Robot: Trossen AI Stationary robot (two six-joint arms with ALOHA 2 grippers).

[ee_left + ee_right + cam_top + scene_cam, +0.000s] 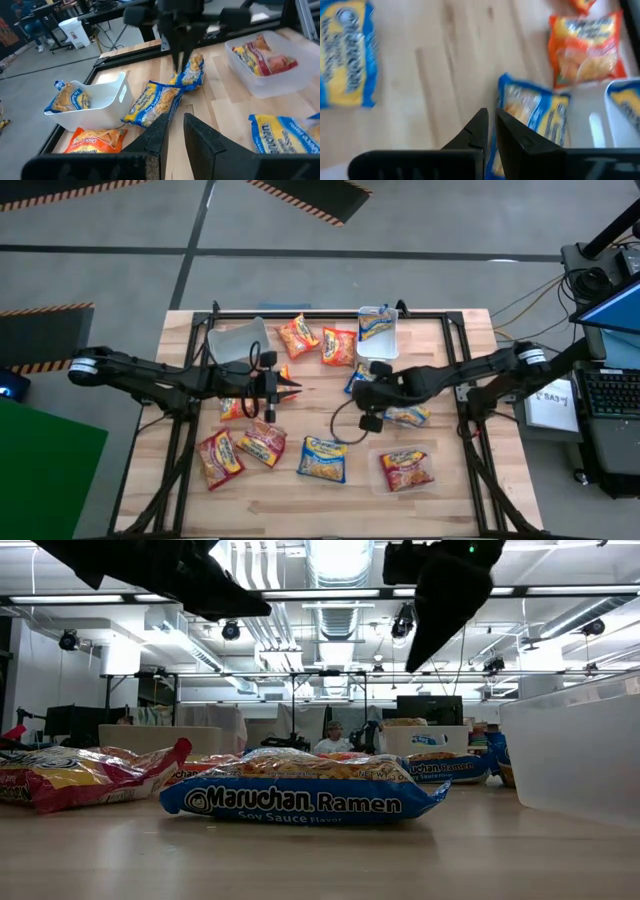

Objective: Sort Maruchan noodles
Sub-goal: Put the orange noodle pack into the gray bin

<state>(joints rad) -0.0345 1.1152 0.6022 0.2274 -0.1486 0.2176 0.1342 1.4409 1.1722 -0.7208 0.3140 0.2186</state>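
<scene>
Maruchan noodle packets lie scattered flat on the wooden table (440, 350). Two orange ones (298, 335) (338, 346) lie at the far side. Blue-and-yellow ones lie at the middle (322, 458) and right (408, 416), and red ones (219, 458) at the near left. My left gripper (293, 388) hangs shut over the table's middle, holding nothing. My right gripper (362, 398) is also shut and holds nothing; it points down above a blue-and-yellow packet (532, 120), well clear of it (418, 658).
A white container (378, 345) at the far edge holds a blue-and-yellow packet (376, 327). A clear container (238, 340) stands at the far left. Another clear one (420, 482) at the near right holds a red packet (403, 468). The two grippers hang close together over the middle.
</scene>
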